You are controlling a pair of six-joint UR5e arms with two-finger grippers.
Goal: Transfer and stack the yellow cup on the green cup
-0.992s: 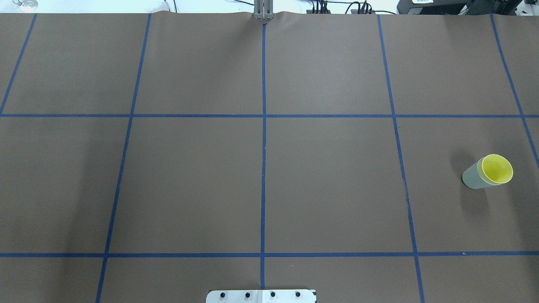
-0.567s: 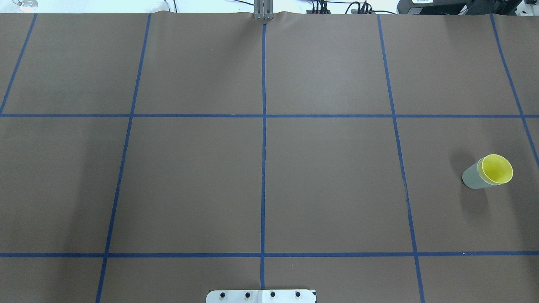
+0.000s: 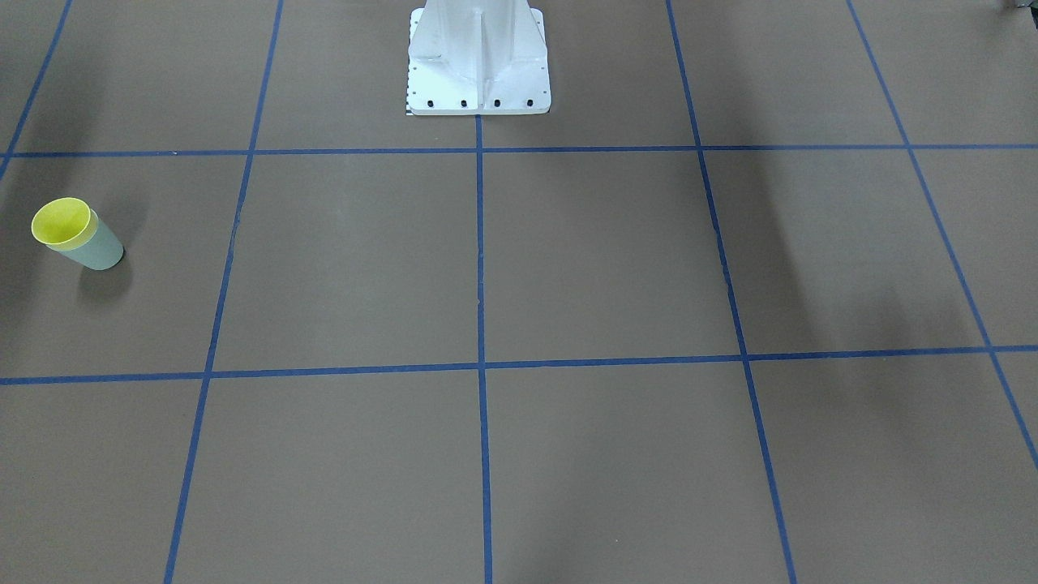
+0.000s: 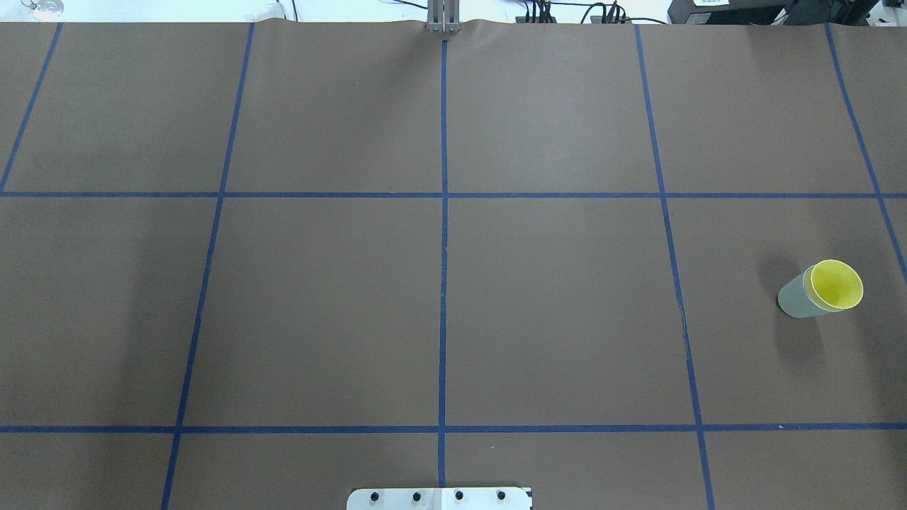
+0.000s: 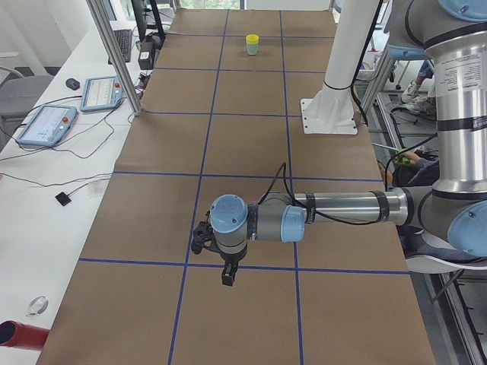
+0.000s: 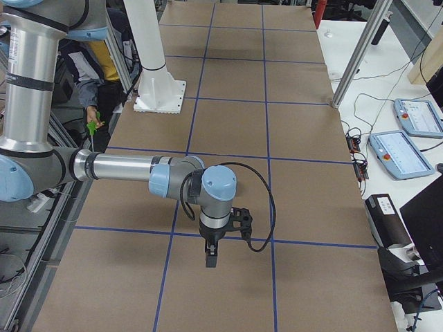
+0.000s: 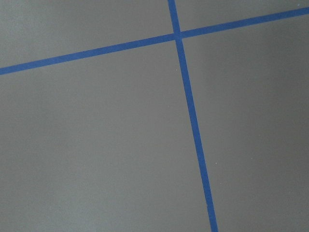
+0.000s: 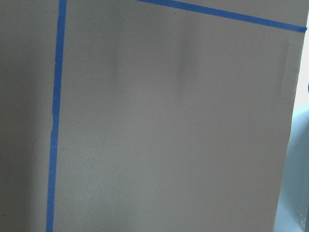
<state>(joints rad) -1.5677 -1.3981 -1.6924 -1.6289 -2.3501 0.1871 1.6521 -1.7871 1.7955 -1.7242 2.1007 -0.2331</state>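
Observation:
The yellow cup (image 4: 837,285) sits nested inside the green cup (image 4: 793,301), and the pair stands upright at the table's right side. In the front-facing view the yellow cup (image 3: 61,221) shows its rim above the green cup (image 3: 99,250) at the far left. From the left end, the yellow cup (image 5: 252,38) and green cup (image 5: 252,50) appear small at the far end. My left gripper (image 5: 227,277) hangs fingers-down over the tape grid, far from the cups. My right gripper (image 6: 210,259) also points down over the mat. Both are empty, but they show only in side views, so I cannot tell whether they are open or closed.
The white robot pedestal (image 3: 478,57) stands at the table's robot-side edge. Blue tape lines (image 4: 443,212) divide the brown mat into squares. Control tablets (image 5: 46,122) lie on a side bench, next to a metal post (image 5: 114,53). A seated person (image 6: 97,69) is behind the robot.

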